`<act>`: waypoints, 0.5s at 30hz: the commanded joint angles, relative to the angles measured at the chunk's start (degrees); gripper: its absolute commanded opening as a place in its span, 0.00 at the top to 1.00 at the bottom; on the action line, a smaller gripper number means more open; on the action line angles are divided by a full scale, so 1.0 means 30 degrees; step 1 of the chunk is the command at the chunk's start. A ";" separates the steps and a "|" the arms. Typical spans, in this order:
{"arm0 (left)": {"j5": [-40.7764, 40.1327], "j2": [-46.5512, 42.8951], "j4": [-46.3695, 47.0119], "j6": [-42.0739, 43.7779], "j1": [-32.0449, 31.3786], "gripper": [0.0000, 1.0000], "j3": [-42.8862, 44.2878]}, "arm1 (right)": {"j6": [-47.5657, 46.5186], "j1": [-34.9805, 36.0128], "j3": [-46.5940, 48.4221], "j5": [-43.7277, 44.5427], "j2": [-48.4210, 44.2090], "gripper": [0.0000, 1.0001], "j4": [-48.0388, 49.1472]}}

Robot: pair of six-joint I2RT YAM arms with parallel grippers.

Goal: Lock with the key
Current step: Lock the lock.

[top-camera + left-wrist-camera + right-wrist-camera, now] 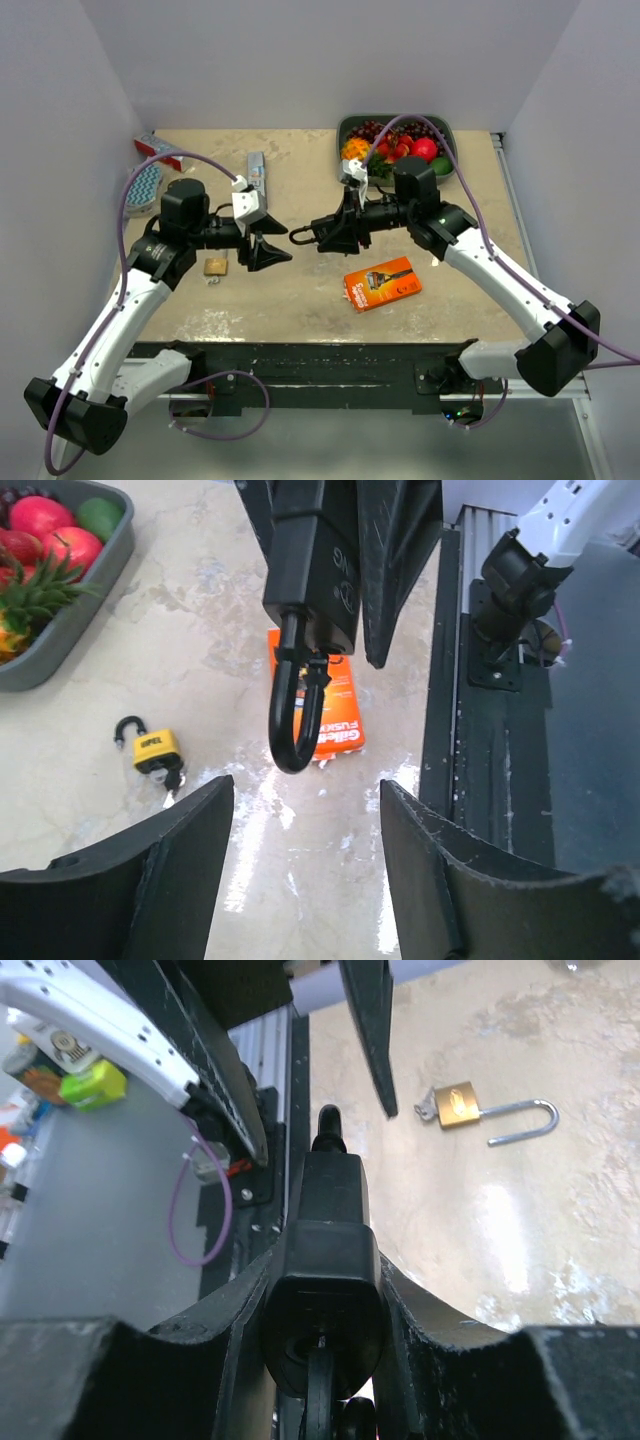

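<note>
My right gripper [335, 230] is shut on a black padlock [322, 231], held above the table with its shackle [300, 235] pointing left. In the right wrist view the padlock [325, 1260] sits between the jaws, with a key [320, 1390] in its keyhole. My left gripper [272, 245] is open and empty, just left of the shackle tip. In the left wrist view the shackle [293, 725] hangs above the gap between the fingers [150, 880]. A brass padlock [215, 266] with an open shackle lies on the table; it also shows in the right wrist view [460, 1105].
An orange razor box [382, 283] lies on the table below the right gripper. A grey tray [448, 135] of fruit stands at the back right. A patterned pack [143, 188], a red box [158, 150] and a grey item [257, 172] lie at the back left.
</note>
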 commanded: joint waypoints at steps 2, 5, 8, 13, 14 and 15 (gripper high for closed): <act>0.1520 -0.1256 0.5548 -0.3655 0.0143 0.38 -0.2186 | 0.3334 -0.0009 -0.0028 -0.1529 -0.1366 1.00 0.4698; 0.1754 -0.1610 0.8307 -0.6001 0.0143 0.42 -0.2921 | 0.3774 -0.0038 0.0031 -0.1587 -0.1570 1.00 0.5109; 0.1871 -0.1493 1.0154 -0.7672 0.0143 0.50 -0.3068 | 0.3981 -0.0038 0.0002 -0.1588 -0.1746 1.00 0.5110; 0.2542 -0.1230 1.2848 -1.0339 0.0143 0.59 -0.3274 | 0.4127 -0.0009 -0.0116 -0.1559 -0.2039 1.00 0.5139; 0.2632 -0.1200 1.2970 -1.0516 0.0143 0.60 -0.3216 | 0.4127 -0.0009 -0.0174 -0.1501 -0.2040 1.00 0.5111; 0.2749 -0.1113 1.3116 -1.0837 0.0143 0.64 -0.3302 | 0.4156 -0.0009 -0.0145 -0.1500 -0.2040 1.00 0.5110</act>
